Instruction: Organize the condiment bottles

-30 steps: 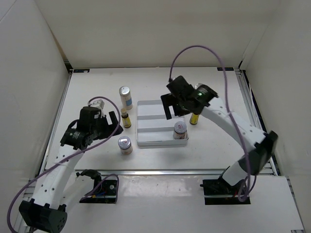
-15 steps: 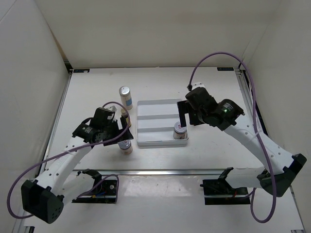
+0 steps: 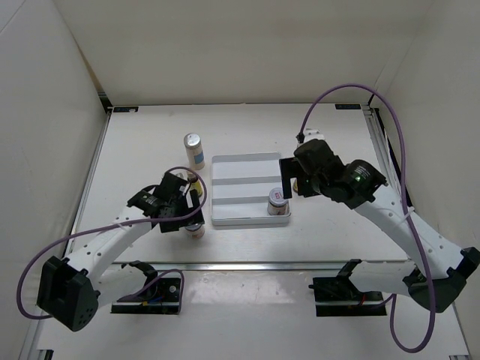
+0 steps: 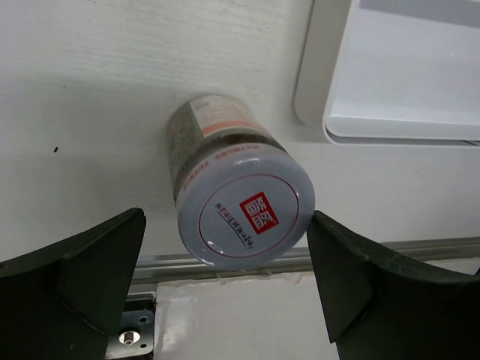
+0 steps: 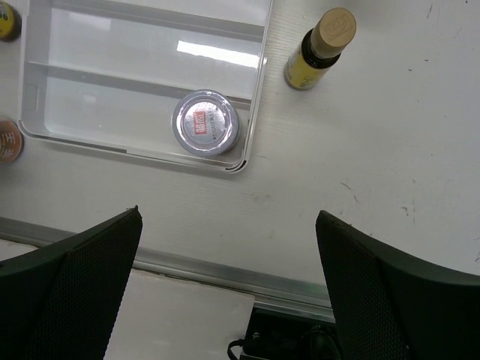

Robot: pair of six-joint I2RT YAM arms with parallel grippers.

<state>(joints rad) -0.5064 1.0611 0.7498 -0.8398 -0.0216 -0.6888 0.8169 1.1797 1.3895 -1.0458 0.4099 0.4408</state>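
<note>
The left end effector (image 4: 226, 225) is spread wide and holds nothing. Its dark fingers sit either side of a squat jar (image 4: 236, 187), clear of it. The jar stands on the bench (image 4: 90, 90) just beside the tray (image 4: 309, 97). It looks rigid and light, with a smooth, likely slippery silver lid, so the labelled wall below the lid seems the surer hold. The right end effector (image 5: 229, 214) hangs wide and empty over the bench, near a matching jar (image 5: 205, 122) in the glossy tray's corner and a small yellow bottle (image 5: 319, 51) outside it.
</note>
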